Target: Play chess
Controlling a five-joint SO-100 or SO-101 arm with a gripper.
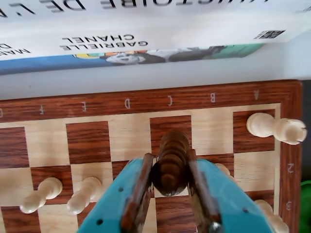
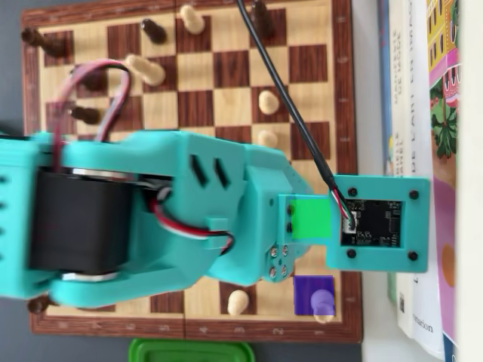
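Observation:
In the wrist view my teal gripper (image 1: 170, 167) is shut on a dark brown turned chess piece (image 1: 172, 145), which sits between the two jaws over the C column of the wooden chessboard (image 1: 126, 103). I cannot tell whether the piece touches the board. Light pieces stand around it: two pawns (image 1: 41, 194) (image 1: 83, 194) to the left, one (image 1: 276, 128) in the A column and one (image 1: 269, 216) at the right edge. In the overhead view the arm (image 2: 181, 219) covers the gripper and the held piece.
Books (image 1: 146, 43) lie just beyond the board's edge and show at the right of the overhead view (image 2: 423, 151). A green container (image 2: 190, 351) sits below the board (image 2: 343, 75). Light pieces (image 2: 268, 102) (image 2: 238, 302) and dark pieces (image 2: 155, 30) (image 2: 84, 115) stand scattered.

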